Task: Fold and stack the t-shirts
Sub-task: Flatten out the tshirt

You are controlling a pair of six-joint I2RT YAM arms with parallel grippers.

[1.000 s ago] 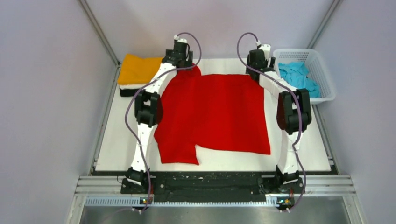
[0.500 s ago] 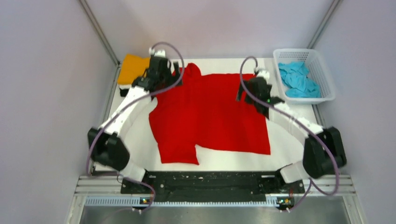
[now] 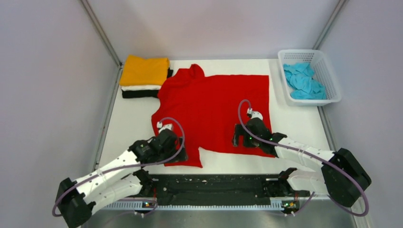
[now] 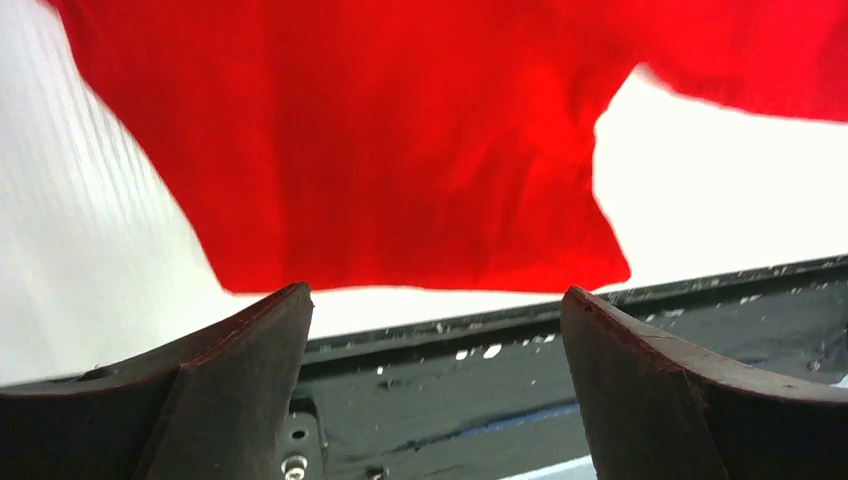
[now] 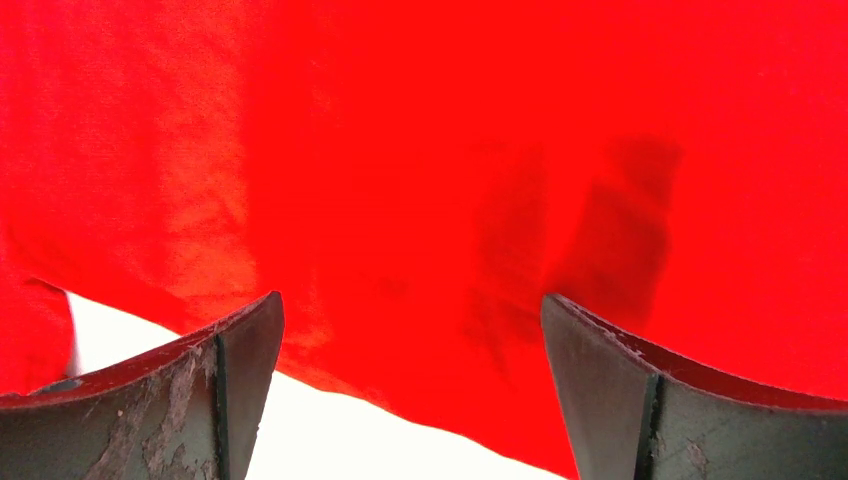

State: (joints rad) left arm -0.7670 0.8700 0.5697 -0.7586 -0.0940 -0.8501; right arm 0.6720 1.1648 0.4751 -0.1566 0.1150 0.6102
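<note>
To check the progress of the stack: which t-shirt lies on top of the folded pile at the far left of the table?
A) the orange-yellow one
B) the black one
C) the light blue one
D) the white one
A: the orange-yellow t-shirt lies uppermost, with the white t-shirt and the black t-shirt under it, while the light blue t-shirt is in the basket.

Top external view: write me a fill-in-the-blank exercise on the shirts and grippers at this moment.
1. The spread-out t-shirt is ____.
2. The folded stack has the ____ t-shirt on top.
3. The basket holds a crumpled ____ t-shirt.
4. The left gripper and right gripper both stand ____.
Missing words: red; orange-yellow; light blue; open.
</note>
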